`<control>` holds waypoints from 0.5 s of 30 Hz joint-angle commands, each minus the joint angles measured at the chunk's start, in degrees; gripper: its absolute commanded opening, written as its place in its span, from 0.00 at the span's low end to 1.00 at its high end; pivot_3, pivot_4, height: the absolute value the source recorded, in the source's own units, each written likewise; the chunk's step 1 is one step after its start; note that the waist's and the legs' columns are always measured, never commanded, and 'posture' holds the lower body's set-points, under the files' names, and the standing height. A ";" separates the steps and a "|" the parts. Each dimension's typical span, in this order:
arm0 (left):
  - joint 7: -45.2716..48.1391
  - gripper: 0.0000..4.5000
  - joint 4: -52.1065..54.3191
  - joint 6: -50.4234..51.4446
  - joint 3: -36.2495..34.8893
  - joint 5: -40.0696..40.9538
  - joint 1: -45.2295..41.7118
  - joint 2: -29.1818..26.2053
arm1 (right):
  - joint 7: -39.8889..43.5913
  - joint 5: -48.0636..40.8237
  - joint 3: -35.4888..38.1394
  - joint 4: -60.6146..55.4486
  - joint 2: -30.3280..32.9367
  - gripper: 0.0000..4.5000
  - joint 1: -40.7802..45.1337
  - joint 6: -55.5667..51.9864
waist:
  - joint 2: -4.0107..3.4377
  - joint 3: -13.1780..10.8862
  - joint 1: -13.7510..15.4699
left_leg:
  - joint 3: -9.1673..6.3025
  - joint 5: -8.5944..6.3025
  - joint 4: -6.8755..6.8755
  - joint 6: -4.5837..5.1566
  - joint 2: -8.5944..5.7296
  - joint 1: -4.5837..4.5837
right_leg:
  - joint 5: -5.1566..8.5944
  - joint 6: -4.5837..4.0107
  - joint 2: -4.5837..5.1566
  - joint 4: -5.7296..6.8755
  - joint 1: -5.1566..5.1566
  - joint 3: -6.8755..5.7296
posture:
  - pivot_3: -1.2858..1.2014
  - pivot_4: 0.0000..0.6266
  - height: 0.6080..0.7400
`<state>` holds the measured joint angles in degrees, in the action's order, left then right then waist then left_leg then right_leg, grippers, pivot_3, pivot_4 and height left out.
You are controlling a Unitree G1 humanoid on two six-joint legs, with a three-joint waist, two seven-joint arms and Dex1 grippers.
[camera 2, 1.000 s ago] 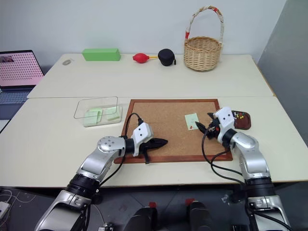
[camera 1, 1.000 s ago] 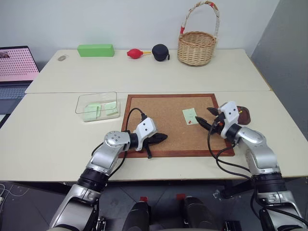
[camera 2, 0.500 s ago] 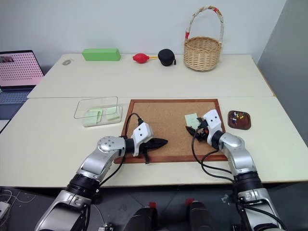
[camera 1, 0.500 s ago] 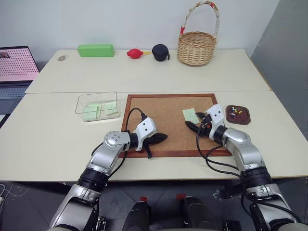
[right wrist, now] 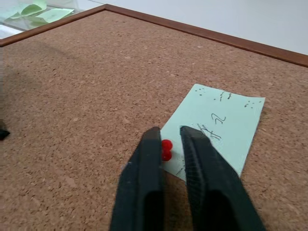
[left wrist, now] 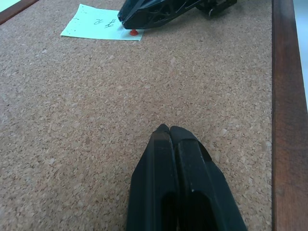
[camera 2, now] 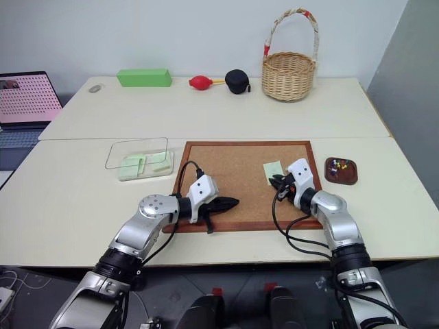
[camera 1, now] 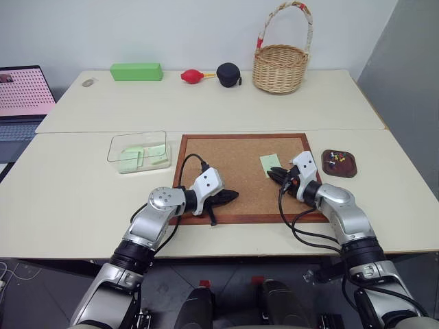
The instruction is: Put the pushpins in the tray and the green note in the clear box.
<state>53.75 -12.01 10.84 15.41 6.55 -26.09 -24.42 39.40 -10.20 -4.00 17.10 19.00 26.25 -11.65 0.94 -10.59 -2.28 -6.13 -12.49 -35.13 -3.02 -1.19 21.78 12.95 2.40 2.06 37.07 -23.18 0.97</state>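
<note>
The tray [camera 1: 339, 164] right of the corkboard [camera 1: 233, 178] already holds pins. The right gripper [right wrist: 168, 144] is closing on a red pin [right wrist: 166, 149], apparently still stuck through the note [right wrist: 219, 125]; the left gripper [left wrist: 169, 132] is clenched empty.

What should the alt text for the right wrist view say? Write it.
The right gripper has its two black fingers nearly closed around a red pushpin stuck through the corner of the green note, which lies on a corkboard.

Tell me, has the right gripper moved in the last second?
Yes. The right gripper has come down and a little leftward over the corkboard, where it now sits at the red pushpin on the green note.
</note>
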 commanded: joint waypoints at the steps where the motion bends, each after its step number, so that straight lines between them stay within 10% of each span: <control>1: -1.62 0.00 -2.04 1.46 -0.04 -2.17 1.13 -0.88 | 1.62 -0.23 -0.67 -4.03 0.42 0.01 -0.17 0.26 | 0.00 0.00 0.00 | 0.00 0.00 0.00 0.00 0.00 0.00 | 0.00 0.00 0.00 0.00 0.00 0.01 | 0.52 0.24 1.00; 15: -2.27 0.00 -2.66 0.01 -0.13 -2.41 0.81 -0.64 | 2.71 -1.47 0.17 -13.88 1.88 0.01 1.34 -1.30 | 0.00 0.00 -0.04 | -0.02 0.00 0.01 0.00 0.00 0.02 | 0.00 0.00 0.00 -0.01 -0.02 -0.01 | 0.52 0.24 1.00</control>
<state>53.31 -12.11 10.52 15.43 6.55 -25.96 -24.46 41.46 -10.77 -4.55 6.10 20.11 26.45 -13.11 0.94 -10.59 -2.33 -6.15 -12.49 -35.12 -3.03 -1.19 21.80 12.95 2.40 2.06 37.05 -23.20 0.94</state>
